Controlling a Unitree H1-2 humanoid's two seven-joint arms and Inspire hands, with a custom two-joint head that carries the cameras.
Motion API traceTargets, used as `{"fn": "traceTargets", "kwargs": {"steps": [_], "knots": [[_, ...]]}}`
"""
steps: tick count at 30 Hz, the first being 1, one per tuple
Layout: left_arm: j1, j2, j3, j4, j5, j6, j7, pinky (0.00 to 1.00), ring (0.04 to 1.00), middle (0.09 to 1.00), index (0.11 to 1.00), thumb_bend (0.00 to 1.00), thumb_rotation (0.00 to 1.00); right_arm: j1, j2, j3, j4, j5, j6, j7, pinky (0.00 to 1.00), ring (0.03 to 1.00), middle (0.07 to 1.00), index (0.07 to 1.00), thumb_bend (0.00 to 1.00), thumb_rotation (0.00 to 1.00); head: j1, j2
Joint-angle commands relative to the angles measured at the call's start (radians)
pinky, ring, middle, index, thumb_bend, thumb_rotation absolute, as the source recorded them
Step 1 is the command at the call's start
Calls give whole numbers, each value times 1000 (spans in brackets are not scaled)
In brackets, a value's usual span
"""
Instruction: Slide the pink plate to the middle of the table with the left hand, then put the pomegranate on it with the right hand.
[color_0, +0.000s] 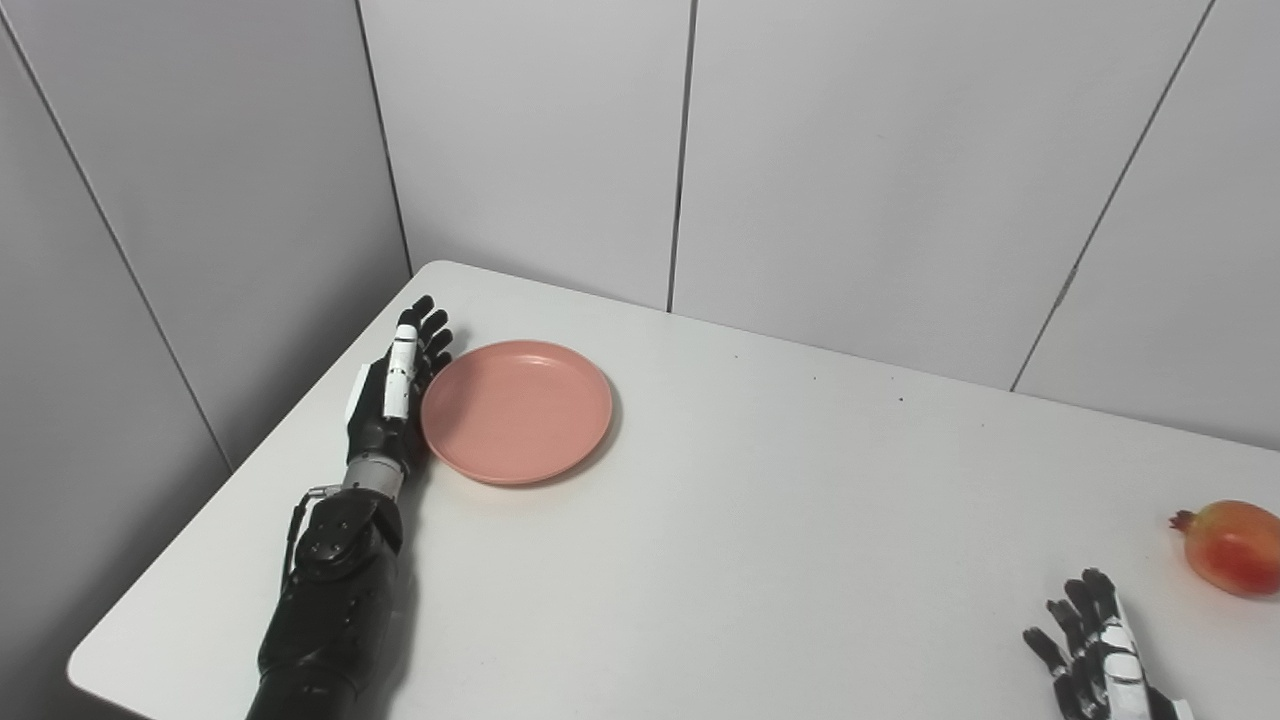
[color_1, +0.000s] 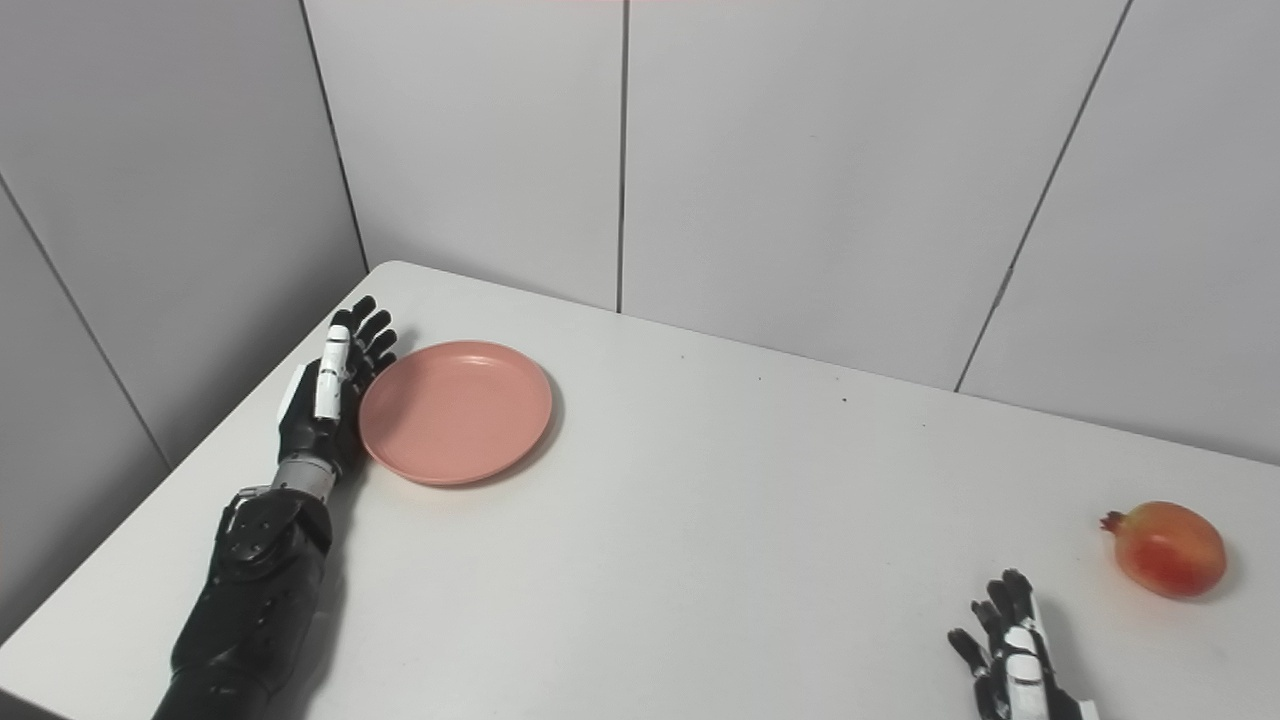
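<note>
Pink plate (color_0: 516, 411) is sitting near the far left corner of the desk (color_1: 700, 520), and we are setting our left hand (color_0: 397, 385) against the rim on the side away from the pomegranate (color_1: 1170, 548), fingers straight and grasping nothing. We judge the push should be staying low and level, travelling toward the pomegranate's side, so the rim is not slipping under our fingers. Our right hand (color_1: 1010, 665) is waiting just beside the pomegranate, fingers spread, empty.
</note>
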Motion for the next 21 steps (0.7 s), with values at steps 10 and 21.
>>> {"fn": "traceTargets", "kwargs": {"steps": [10, 21], "knots": [[9, -63, -64, -50, 12, 46, -23, 959, 947, 944, 934, 454, 1000, -11, 10, 4, 1, -8, -29, 3, 1000, 1000, 1000, 1000, 152, 1000, -18, 0], [7, -92, -114, -106, 42, 86, -14, 932, 932, 934, 917, 459, 1000, -12, 15, 11, -2, -12, -27, 1, 1000, 1000, 1000, 1000, 144, 1000, -33, 0]]}}
